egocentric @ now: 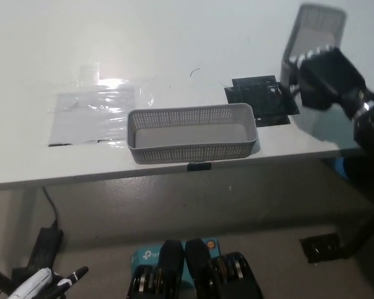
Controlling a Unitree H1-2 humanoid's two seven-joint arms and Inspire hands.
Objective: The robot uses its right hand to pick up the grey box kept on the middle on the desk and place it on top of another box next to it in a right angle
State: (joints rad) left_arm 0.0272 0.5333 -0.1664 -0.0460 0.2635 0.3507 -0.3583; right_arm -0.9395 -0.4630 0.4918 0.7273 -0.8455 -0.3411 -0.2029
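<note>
White desk (pixel 193 43) under glare. Near lower left, white left hand (pixel 40 281) rests below desk level — grip cannot be told. Perforated grey basket (pixel 192 132) sits at the near edge, centre. Far right — black right hand (pixel 327 78) clasps the second grey basket (pixel 318 25), lifted, tilted, blurred, beside a black mat (pixel 260 99).

Grey box (pixel 192 132): perforated matt plastic. Desk (pixel 174 43): smooth, glossy white. Clear film (pixel 90 115): shiny.
</note>
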